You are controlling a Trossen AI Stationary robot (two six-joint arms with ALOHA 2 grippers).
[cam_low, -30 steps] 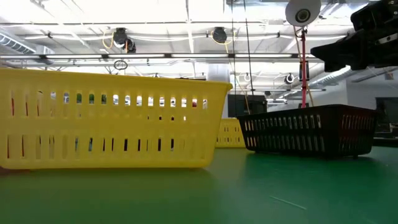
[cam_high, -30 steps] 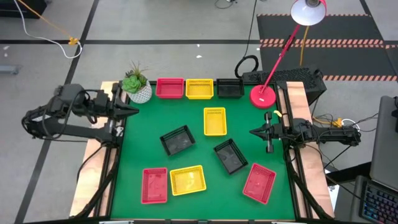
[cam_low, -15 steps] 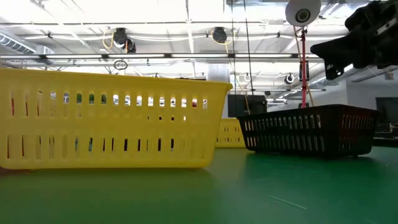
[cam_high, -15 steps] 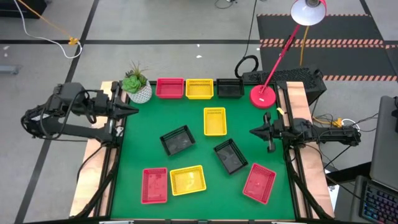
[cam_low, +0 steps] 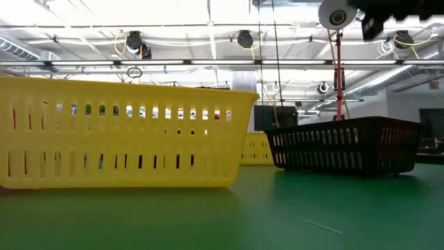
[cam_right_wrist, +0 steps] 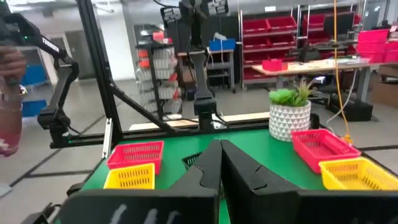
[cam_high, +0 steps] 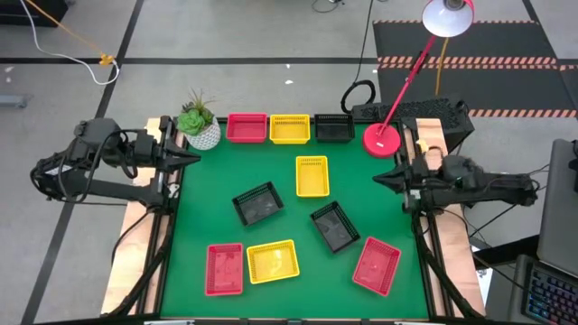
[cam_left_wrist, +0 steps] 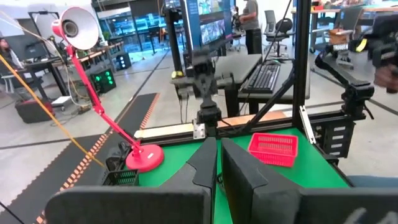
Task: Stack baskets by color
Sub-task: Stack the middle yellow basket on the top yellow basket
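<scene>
- No sorting is under way: three baskets sit in a row along the table's far edge, red basket, yellow basket and black basket, each apparently a single basket, so I judge the task barely begun.
- Six more lie loose on the green table: a yellow one and two black ones mid-table, and toward the near edge two red ones and a yellow one.
- The left gripper hovers at the left edge, fingers pressed nearly together, empty.
- The right gripper hangs at the right edge, clamped closed on nothing.
- Next, one arm must spread its fingers, descend on a loose basket's rim, and carry it onto its colour match.
- Compared with a second ago, the right arm has drawn back toward the right edge and risen almost out of the low view.
</scene>
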